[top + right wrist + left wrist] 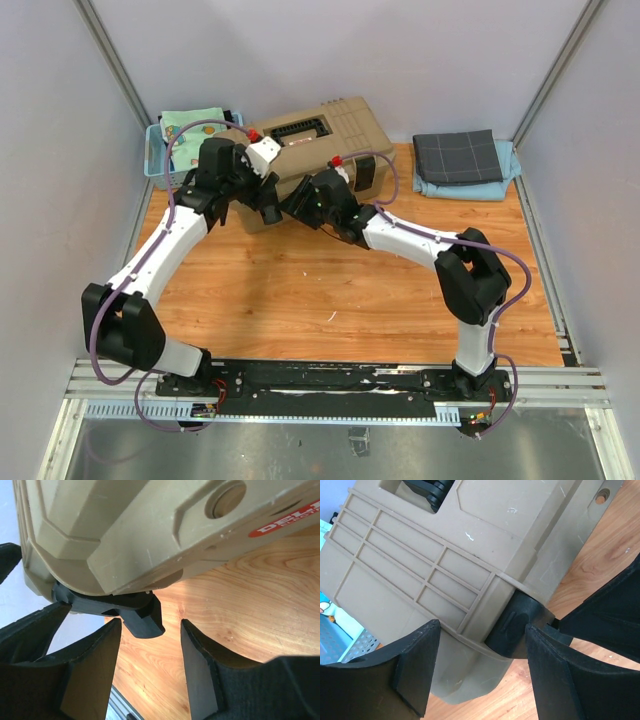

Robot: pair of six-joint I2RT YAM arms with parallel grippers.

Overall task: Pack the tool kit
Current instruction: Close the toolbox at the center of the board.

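Observation:
The tool kit is a large tan plastic toolbox (315, 135) standing shut at the back of the wooden table, with a recessed black handle in its lid. My left gripper (266, 206) is at its front left corner and stands open. In the left wrist view the corner and a black latch (516, 626) lie between the fingers (415, 665), which seem to touch them. My right gripper (299, 201) is open at the front. In the right wrist view a black latch (141, 614) points down just above the gap, close to the left finger (95, 665). The red label (284, 524) shows on the toolbox front.
A blue mesh basket (160, 158) holding patterned cloth (195, 122) stands at the back left, close to the toolbox. A folded dark grey cloth (458, 155) lies on a light blue one (470, 187) at the back right. The two arms nearly meet in front of the toolbox.

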